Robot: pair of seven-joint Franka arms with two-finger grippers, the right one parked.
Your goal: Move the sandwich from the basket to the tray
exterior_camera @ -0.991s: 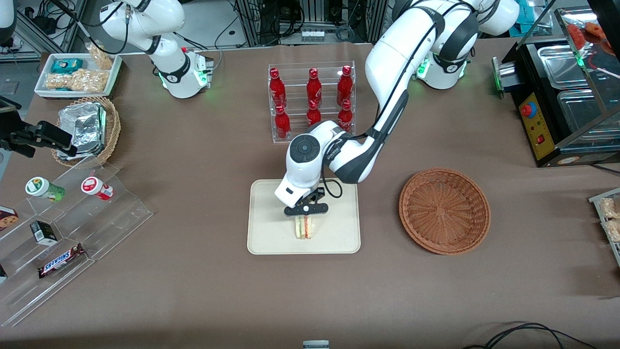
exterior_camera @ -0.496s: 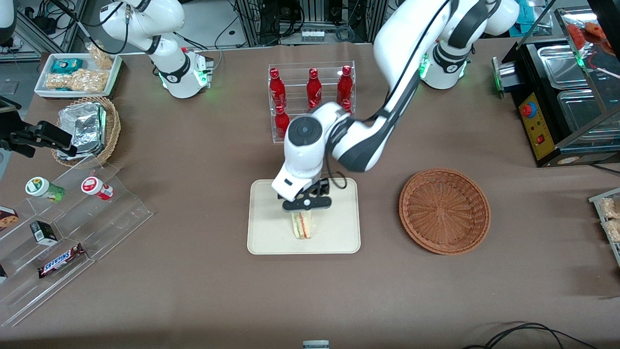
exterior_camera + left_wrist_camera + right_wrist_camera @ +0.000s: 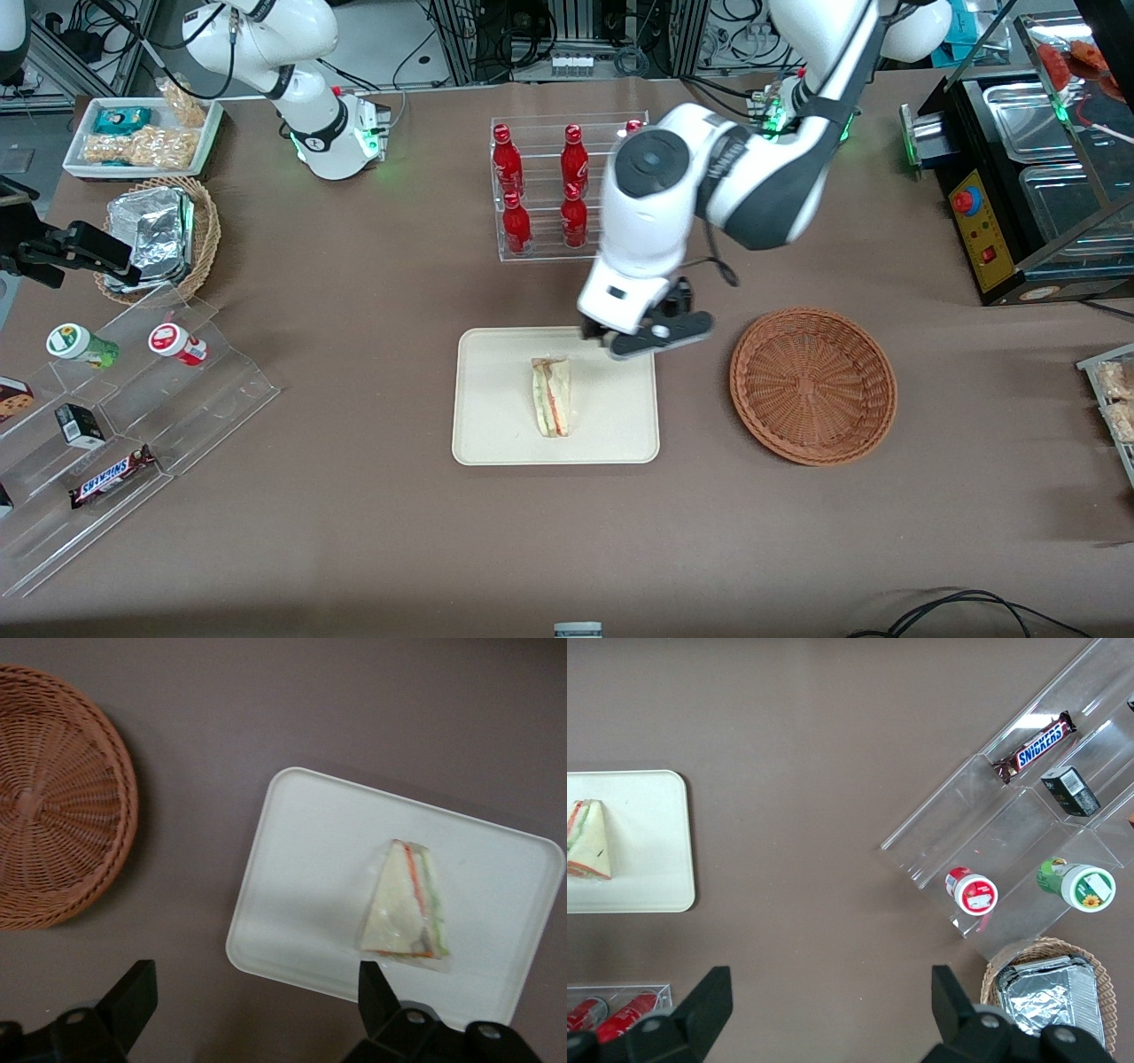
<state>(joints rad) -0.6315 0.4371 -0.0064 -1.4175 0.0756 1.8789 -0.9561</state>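
One sandwich is lying on its side near the middle of the tray, touching nothing else, so by the look of things the placing part of the task is done. Its wrapped wedge is resting flat, which is probably why it is sitting steady without support. Next along, the gripper is hovering above the tray's corner nearest the bottle rack, well clear of the sandwich, with its fingers spread apart and holding nothing; in the wrist view both the tray and sandwich are showing openly beyond them. Such a raised, open pose suits an arm that is pulling away after a release. Farther toward the working arm's end of the table, the basket is sitting empty, apart from the tray.
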